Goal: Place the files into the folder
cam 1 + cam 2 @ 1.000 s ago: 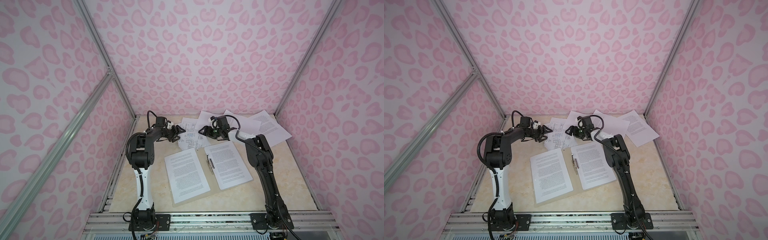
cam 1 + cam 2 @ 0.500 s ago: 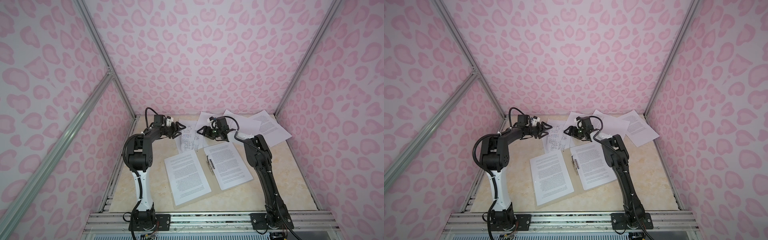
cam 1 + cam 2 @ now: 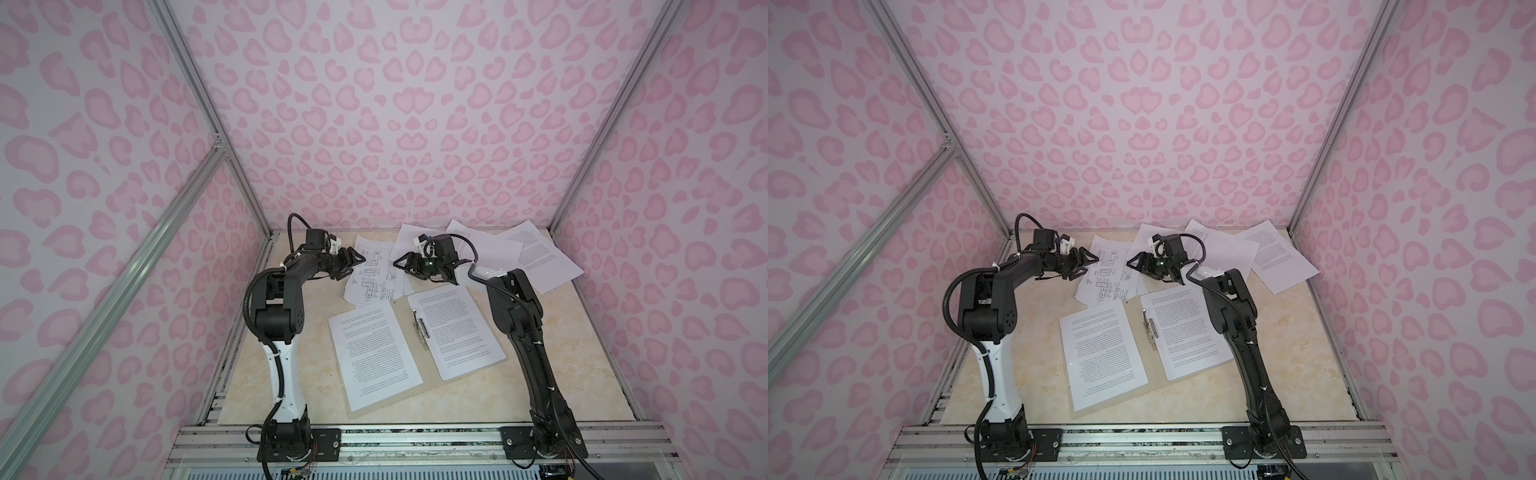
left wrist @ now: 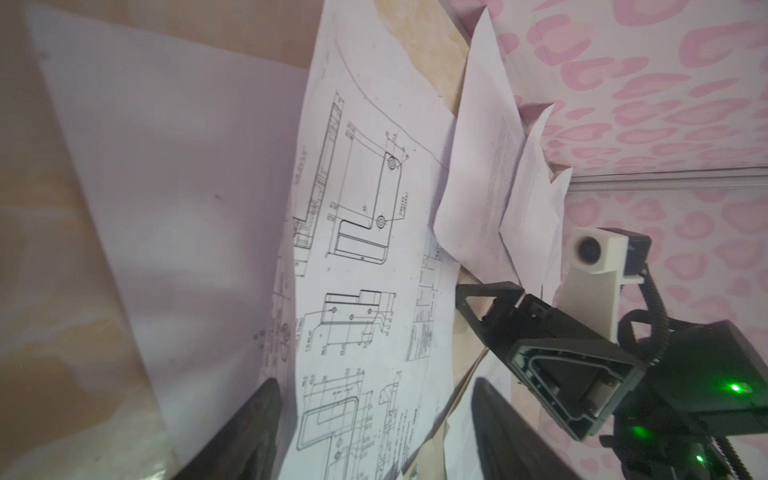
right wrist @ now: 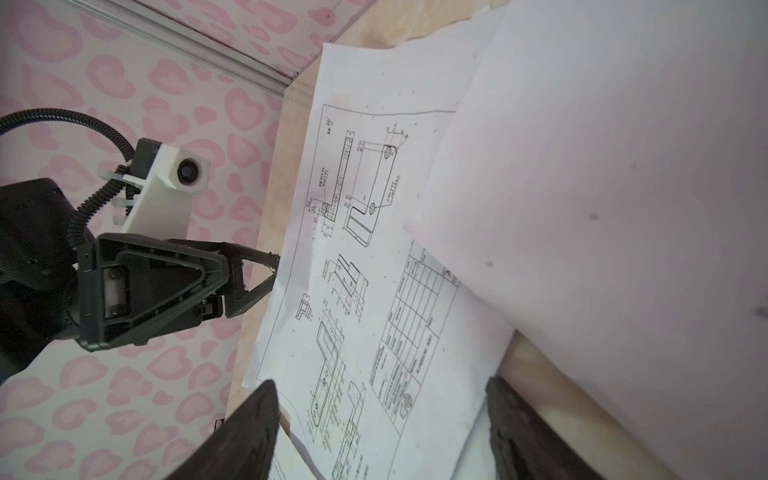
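Now the white line-drawing paper sheet (image 3: 374, 274) has slid toward the left hand (image 3: 358, 264), whose jaws stand apart like those of the right hand (image 3: 402, 266), so it remains unfiled behind the open grey-beige cardboard folder (image 3: 427, 368).

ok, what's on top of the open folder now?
Two printed pages: left sheet and right sheet, one on each half of the folder, with the metal clip bare between them. Anything under those sheets is hidden.

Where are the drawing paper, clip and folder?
White paper sheet with line drawings (image 3: 374, 277): in a top view, middle.
Slim metal clip (image 3: 421, 330): in a top view, middle.
Flat grey-beige cardboard folder (image 3: 427, 365): in a top view, bare spine.
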`<act>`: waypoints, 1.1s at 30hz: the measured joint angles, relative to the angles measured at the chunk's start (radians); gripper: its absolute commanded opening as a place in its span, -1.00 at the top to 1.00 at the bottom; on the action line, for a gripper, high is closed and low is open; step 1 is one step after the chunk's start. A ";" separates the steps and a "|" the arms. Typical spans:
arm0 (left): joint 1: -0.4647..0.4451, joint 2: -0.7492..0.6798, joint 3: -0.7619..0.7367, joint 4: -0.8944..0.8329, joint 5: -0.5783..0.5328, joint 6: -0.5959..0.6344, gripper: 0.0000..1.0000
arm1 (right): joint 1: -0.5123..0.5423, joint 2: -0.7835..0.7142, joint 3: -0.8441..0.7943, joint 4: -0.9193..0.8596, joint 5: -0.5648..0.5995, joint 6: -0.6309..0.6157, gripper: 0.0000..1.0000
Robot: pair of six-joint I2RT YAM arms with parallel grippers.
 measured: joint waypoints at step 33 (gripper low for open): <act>0.013 0.036 0.120 -0.175 -0.132 0.013 0.92 | -0.034 -0.259 -0.250 0.141 -0.020 0.093 -0.80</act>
